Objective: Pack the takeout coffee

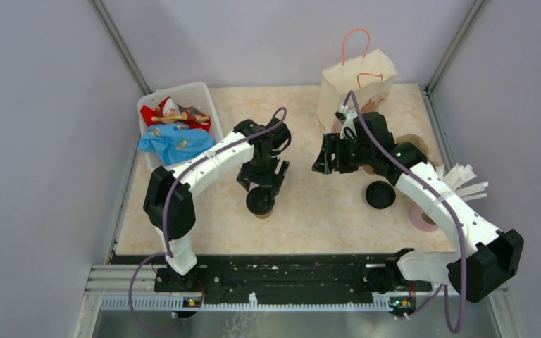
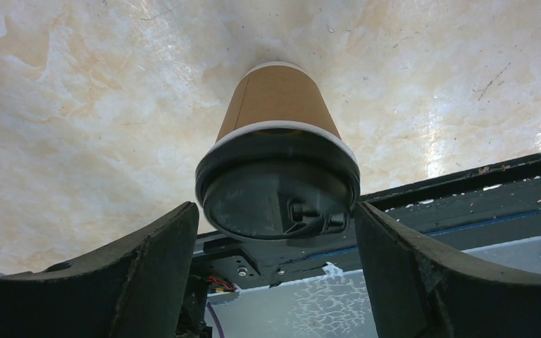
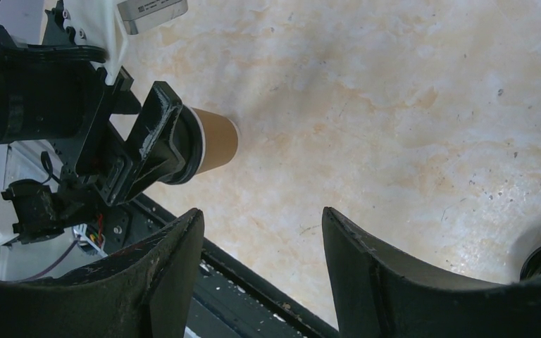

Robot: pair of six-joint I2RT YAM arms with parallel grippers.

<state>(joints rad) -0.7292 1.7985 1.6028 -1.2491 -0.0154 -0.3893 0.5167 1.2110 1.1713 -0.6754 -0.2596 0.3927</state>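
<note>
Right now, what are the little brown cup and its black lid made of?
The cup looks like paper: a matte brown wall with a thin white rim. Its lid looks like plastic: smooth, black and slightly glossy, with a moulded sip tab. I can't be sure from looks alone.

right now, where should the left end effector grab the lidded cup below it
Probably the brown cup just under its black lid, coming straight down from above. The cup stands upright and narrows toward its base, so the wider rim would catch in the grip; the lid alone might pull off.
</note>
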